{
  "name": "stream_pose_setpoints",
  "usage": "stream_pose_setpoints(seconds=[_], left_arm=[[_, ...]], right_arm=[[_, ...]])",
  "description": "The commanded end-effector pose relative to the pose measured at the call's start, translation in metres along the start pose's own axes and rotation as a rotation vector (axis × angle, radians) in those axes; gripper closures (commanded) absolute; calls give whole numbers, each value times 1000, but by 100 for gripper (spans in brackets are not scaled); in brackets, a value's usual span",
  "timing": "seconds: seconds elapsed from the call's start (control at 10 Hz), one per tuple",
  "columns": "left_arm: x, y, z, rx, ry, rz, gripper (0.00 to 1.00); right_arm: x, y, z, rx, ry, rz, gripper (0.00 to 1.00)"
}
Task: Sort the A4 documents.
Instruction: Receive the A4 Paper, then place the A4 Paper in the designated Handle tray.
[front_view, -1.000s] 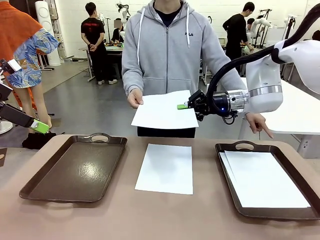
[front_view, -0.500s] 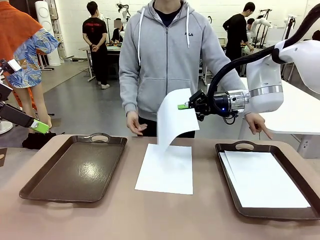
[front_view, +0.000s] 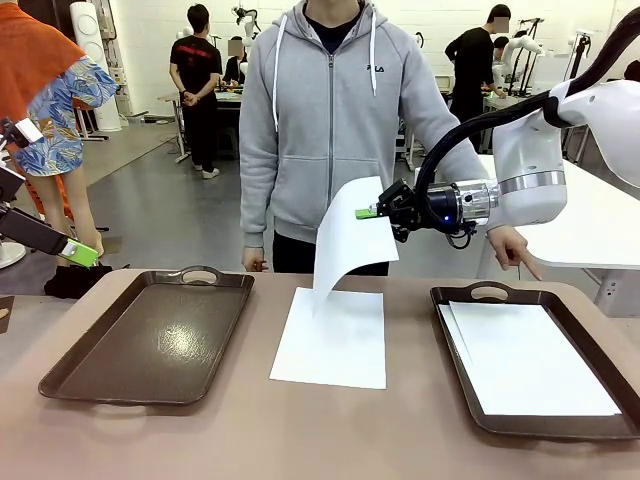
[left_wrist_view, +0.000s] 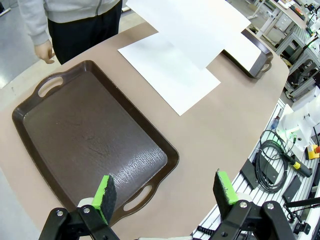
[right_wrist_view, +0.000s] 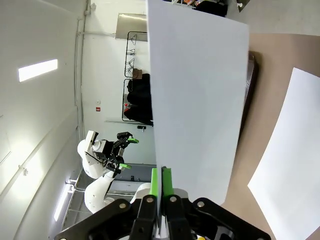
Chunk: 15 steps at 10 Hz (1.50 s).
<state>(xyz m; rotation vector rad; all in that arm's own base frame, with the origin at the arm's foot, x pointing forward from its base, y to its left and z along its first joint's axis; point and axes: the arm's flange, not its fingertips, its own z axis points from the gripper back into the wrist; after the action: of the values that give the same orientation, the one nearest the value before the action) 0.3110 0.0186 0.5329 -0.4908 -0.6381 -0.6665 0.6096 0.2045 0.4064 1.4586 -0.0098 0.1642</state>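
Right gripper (front_view: 363, 213) pinches A4 document (front_view: 348, 245), hanging beneath.

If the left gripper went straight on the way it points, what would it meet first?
Likely the empty brown tray, near its rim, or the table just beside it; the left gripper hangs open above.

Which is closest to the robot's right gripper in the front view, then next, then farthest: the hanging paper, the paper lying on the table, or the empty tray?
1. The hanging paper: pinched in the right gripper, touching it.
2. The paper on the table: in the middle, just below.
3. The empty tray: off on the left side.
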Motion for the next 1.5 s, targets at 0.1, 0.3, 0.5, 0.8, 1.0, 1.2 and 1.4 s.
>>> stream_pose_setpoints(seconds=[0.1,0.3,0.5,0.8,1.0,1.2,1.4], left_arm=[[-1,2,0,-17,-11,-9,0],[-1,2,0,-17,-11,-9,0],[-1,2,0,-17,-11,-9,0],[-1,2,0,-17,-11,-9,0],[-1,2,0,-17,-11,-9,0],[-1,2,0,-17,-11,-9,0],[-1,2,0,-17,-11,-9,0]], right_arm=[[1,1,-2,5,-19,-18,100],[1,1,-2,5,-19,-18,100],[1,1,-2,5,-19,-18,100],[1,1,-2,5,-19,-18,100],[0,0,0,0,0,0,99],[-35,21,38,17,31,31,99],[-52,27,80,-15,8,36,99]])
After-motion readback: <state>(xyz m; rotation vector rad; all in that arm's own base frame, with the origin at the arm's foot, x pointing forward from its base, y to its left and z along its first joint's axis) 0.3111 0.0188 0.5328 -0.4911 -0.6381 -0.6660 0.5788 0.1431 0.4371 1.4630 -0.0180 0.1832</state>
